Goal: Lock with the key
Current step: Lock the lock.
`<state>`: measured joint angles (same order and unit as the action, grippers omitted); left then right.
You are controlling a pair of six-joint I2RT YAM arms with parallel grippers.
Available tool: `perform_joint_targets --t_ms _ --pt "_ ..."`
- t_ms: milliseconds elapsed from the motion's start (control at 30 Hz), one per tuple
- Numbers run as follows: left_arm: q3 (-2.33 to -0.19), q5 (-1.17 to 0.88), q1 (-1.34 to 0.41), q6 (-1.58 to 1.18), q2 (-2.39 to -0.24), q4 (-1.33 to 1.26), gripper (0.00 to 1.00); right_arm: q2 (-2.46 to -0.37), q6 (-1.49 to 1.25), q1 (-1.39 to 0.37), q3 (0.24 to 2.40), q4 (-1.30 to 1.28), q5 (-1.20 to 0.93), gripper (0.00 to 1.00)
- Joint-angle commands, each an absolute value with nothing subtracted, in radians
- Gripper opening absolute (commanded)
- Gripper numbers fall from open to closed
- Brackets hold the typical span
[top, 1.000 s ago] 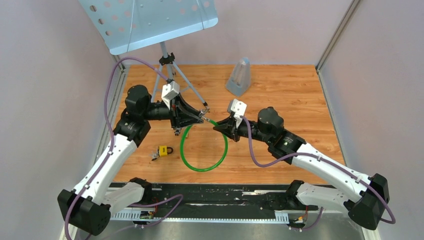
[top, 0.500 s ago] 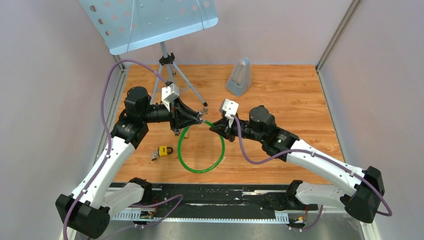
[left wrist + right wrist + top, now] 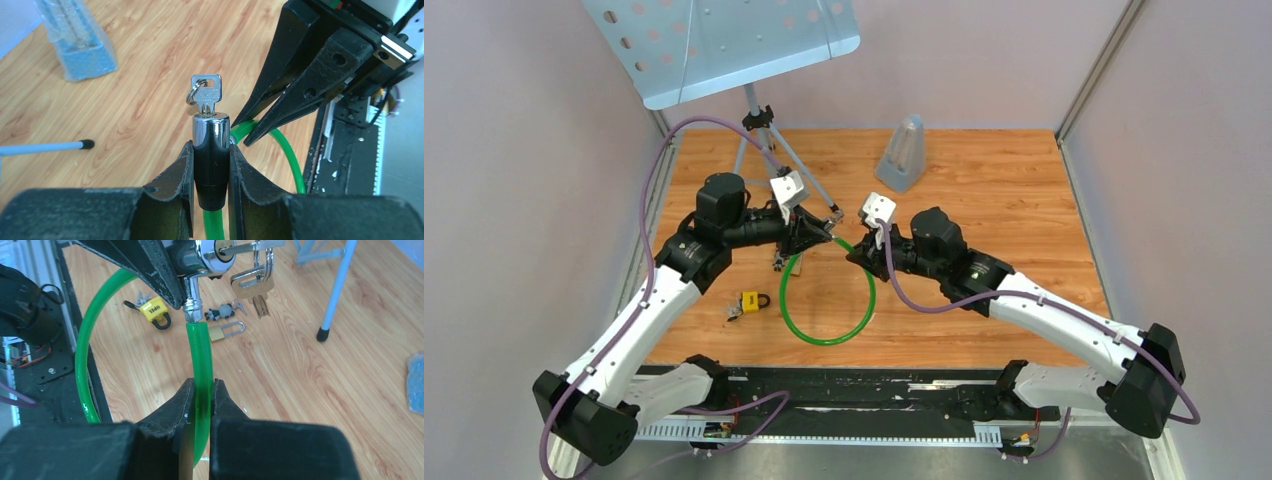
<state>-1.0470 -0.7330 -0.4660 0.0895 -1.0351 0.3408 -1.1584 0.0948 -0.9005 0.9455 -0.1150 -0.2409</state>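
Note:
A green cable lock (image 3: 824,338) is held up as a loop above the wooden table. My left gripper (image 3: 820,238) is shut on the lock's black and chrome head (image 3: 211,150). A silver key (image 3: 205,95) stands in the head's end. My right gripper (image 3: 854,254) is shut on the green cable (image 3: 202,365) just below its metal end, which enters the lock head (image 3: 200,257). Spare keys (image 3: 252,287) hang on a ring from the inserted key. The right gripper's fingers (image 3: 300,85) show close beside the head in the left wrist view.
A yellow padlock (image 3: 751,302) and a brass padlock (image 3: 222,331) lie on the table left of the loop. A music stand (image 3: 724,40) on a tripod stands at the back left. A wrapped grey object (image 3: 902,155) stands at the back.
My right gripper has moved left toward the left gripper with the cable. My left arm has reached further right, its wrist turned, still holding the lock head.

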Motion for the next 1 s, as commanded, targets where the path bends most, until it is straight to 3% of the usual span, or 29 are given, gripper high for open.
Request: perform_joint_targets --t_ms 0,133,200,733,967 --pt "-1.021 -0.591 -0.519 0.155 -1.073 0.254 0.0 -1.174 0.066 -0.93 1.01 0.059 -0.32 0.0" --pt "-1.018 -0.643 -0.53 0.155 -1.095 0.241 0.0 -1.176 0.059 -0.93 0.97 0.15 -0.26 0.0" --pt "-1.022 -0.68 -0.531 0.178 -1.092 0.27 0.06 -1.165 0.055 -0.93 0.944 0.186 -0.229 0.0" --pt "-1.12 -0.766 -0.528 0.306 -1.052 0.522 0.66 -1.11 -0.015 -0.927 0.834 0.267 -0.138 0.0" --pt "-1.126 -0.766 -0.495 0.249 -1.033 0.512 0.7 -1.099 -0.018 -0.927 0.805 0.269 -0.118 0.0"
